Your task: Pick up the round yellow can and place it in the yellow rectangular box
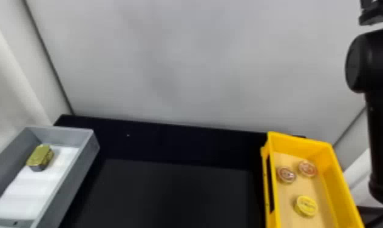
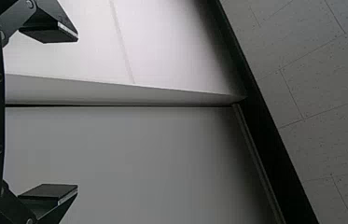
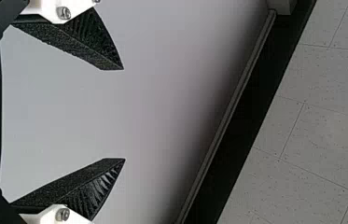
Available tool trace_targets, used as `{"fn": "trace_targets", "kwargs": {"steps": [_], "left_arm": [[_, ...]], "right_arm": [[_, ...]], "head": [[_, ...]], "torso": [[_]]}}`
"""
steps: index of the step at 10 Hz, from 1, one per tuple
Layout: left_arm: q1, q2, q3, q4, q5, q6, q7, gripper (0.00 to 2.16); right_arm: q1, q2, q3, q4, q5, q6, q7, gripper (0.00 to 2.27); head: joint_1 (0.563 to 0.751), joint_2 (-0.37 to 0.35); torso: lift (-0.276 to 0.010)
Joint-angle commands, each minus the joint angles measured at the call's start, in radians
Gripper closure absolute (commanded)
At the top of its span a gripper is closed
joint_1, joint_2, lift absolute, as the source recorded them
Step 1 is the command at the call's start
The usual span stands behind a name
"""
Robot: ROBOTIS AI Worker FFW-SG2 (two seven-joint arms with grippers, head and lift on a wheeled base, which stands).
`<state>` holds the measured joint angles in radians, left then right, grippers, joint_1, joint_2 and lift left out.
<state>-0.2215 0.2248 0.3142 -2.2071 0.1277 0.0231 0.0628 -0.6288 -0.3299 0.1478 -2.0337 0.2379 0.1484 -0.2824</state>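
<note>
From where I stand, a black flat-topped table [image 1: 169, 194] fills the lower middle of the frame. Lower right sits the open yellow plastic rectangular box [image 1: 340, 182]; lower left, a grey tray [image 1: 75, 179]. The right gripper [image 1: 378, 12], upper right, and left gripper [image 2: 77, 112] both have fingers spread. A gold-topped block [image 1: 40, 156] lies in the tray, the round yellow can [image 1: 306, 206] in the box, near two reddish round tins [image 1: 286, 175].

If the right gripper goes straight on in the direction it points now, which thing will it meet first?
Probably the pale wall panel, with no object visible between it and the open right gripper. Depth is unclear, so the tiled surface farther along could come first.
</note>
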Motion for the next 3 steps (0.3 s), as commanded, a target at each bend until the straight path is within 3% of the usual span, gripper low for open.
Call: {"fn": "trace_targets", "kwargs": {"steps": [1,3], "left_arm": [[-0.002,-0.001,-0.001,0.0,0.001,0.0,0.0,0.14],[-0.004,-0.001,-0.003,0.0,0.001,0.0,0.002,0.14]], "right_arm": [[0.0,-0.001,-0.001,-0.003,0.0,0.005,-0.003,0.08],[-0.002,-0.005,0.001,-0.007,0.0,0.005,-0.011,0.08]], "head": [[0.694,-0.078],[0.694,-0.078]], "torso": [[-0.007],[-0.007]]}}
